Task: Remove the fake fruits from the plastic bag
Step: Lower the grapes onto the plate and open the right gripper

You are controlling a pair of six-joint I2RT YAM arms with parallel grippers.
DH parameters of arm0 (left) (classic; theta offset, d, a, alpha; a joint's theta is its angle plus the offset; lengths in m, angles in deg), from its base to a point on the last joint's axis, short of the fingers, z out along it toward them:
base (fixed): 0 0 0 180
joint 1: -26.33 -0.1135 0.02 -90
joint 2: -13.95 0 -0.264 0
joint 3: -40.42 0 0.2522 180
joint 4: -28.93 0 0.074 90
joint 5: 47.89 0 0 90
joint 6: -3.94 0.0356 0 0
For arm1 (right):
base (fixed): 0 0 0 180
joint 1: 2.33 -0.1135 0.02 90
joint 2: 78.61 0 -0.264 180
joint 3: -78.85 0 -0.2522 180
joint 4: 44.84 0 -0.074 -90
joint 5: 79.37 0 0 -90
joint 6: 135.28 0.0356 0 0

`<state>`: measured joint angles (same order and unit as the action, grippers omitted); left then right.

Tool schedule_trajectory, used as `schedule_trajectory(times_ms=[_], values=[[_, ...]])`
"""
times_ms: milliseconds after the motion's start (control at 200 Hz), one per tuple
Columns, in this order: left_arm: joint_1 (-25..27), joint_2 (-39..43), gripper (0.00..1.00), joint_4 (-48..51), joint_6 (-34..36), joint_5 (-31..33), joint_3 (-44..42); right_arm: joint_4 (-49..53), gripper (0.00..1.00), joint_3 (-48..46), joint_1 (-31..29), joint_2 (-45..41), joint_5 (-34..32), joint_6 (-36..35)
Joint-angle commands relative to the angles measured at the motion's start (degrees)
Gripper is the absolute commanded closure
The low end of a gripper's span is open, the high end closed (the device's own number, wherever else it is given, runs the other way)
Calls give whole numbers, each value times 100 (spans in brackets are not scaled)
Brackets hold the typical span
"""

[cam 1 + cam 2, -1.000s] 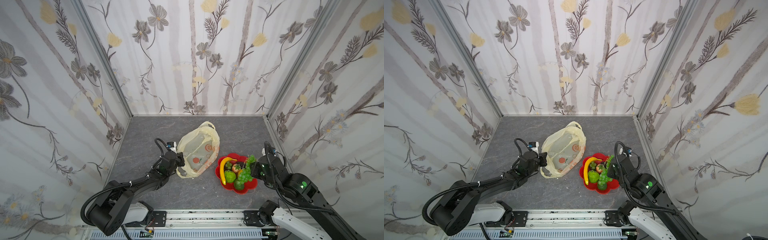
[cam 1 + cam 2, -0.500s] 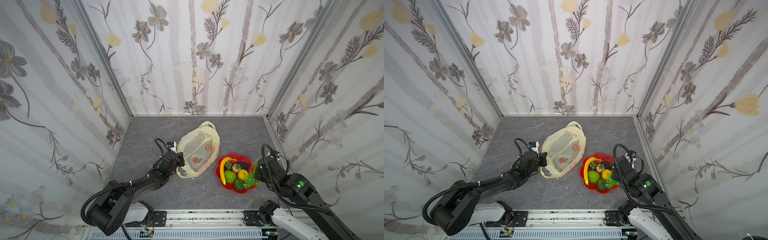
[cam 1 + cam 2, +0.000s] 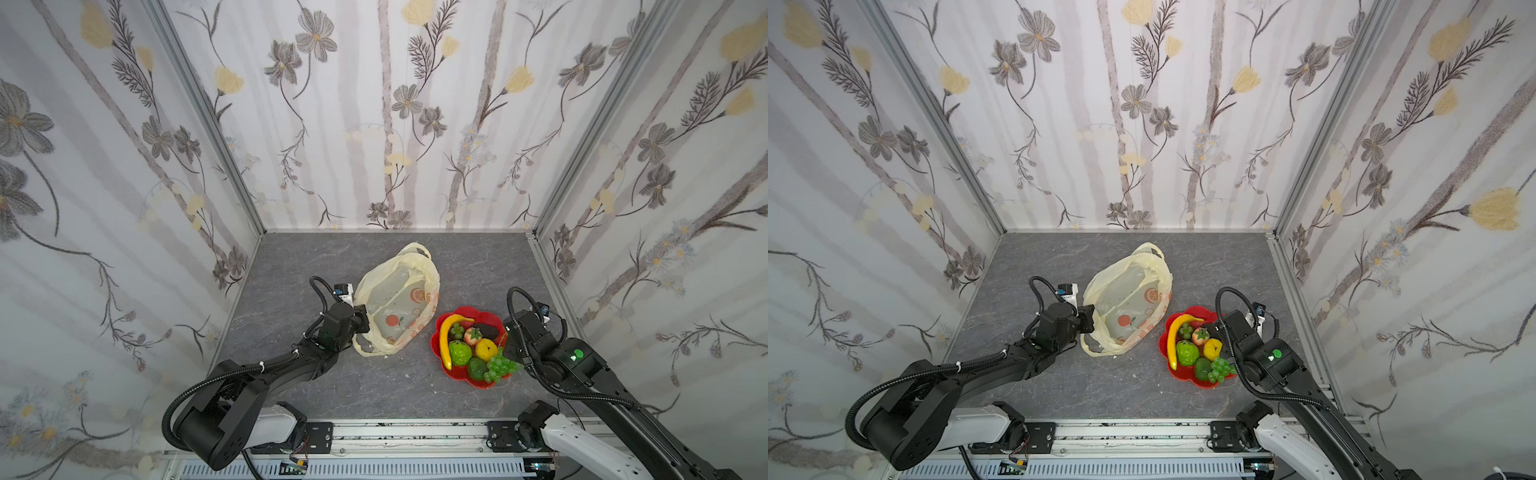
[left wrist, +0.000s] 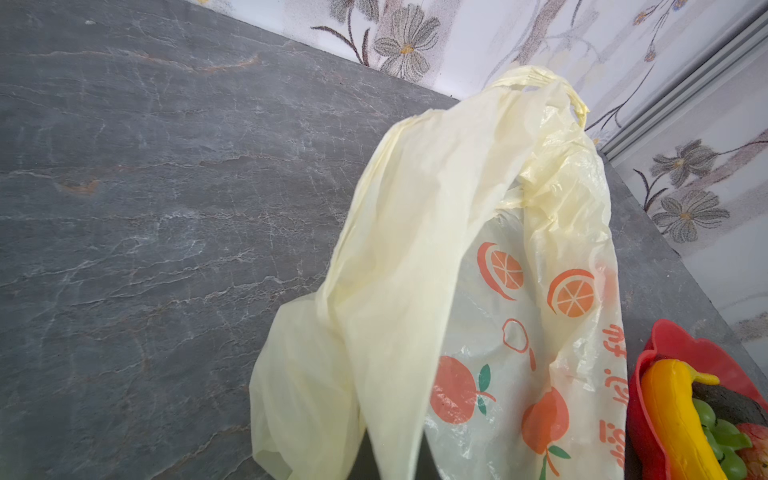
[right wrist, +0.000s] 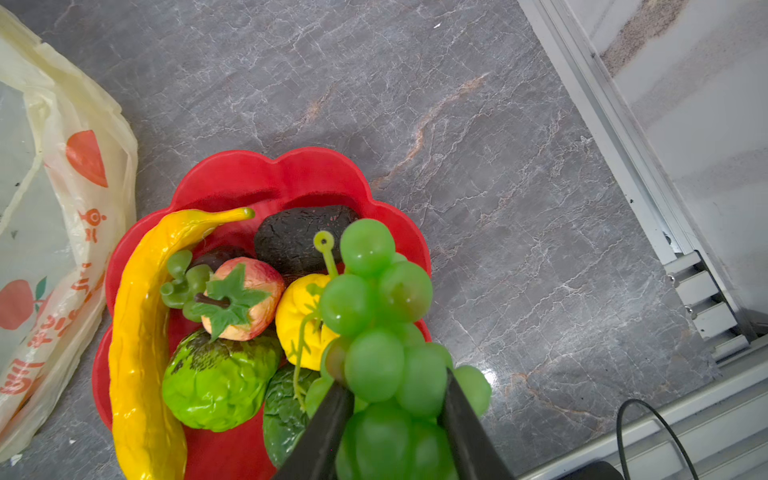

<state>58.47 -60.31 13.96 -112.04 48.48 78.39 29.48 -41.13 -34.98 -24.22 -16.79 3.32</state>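
At the edge of the red plate (image 5: 266,166), we are gripping the grape bunch (image 5: 374,316) in the right gripper (image 5: 395,388), aiming to let go only once it settles against the other fake fruits (image 5: 245,299), while the left gripper (image 3: 360,322) is clamping the plastic bag (image 3: 399,291) beside that plate.

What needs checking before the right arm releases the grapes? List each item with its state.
1. Right end effector grips grapes: ok, a finger on each side of the bunch.
2. Grapes fully over plate: not ok, the bunch overhangs the rim.
3. Grapes resting on the plate: cannot tell.
4. Bag emptied: ok, no fruit shows through it.
5. Left end effector holds bag: ok, shut on its edge.
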Motion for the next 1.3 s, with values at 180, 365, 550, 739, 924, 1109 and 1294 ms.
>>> schedule_trajectory(times_ms=[180, 365, 550, 739, 924, 1109, 1294], values=[[-8, 48, 100, -45, -44, -37, 54, -72, 67, 65, 28, 550, -368, 253], [-6, 66, 100, -40, -47, -42, 40, 66, 68, 150, 19, 928, -555, 379], [-12, -16, 100, -43, -52, -53, 69, 193, 66, 402, 20, 1158, -821, 440], [-7, -81, 100, -45, -42, -42, 90, 83, 65, 474, 19, 1647, -938, 394], [-11, -67, 100, -40, -30, -5, 76, 147, 62, 495, -72, 2251, -930, 326], [-15, -55, 100, -40, -21, -15, 84, -45, 60, 533, -79, 2316, -971, 224], [-16, -10, 100, -45, -13, 6, 66, -341, 59, 544, -78, 2614, -878, 58]])
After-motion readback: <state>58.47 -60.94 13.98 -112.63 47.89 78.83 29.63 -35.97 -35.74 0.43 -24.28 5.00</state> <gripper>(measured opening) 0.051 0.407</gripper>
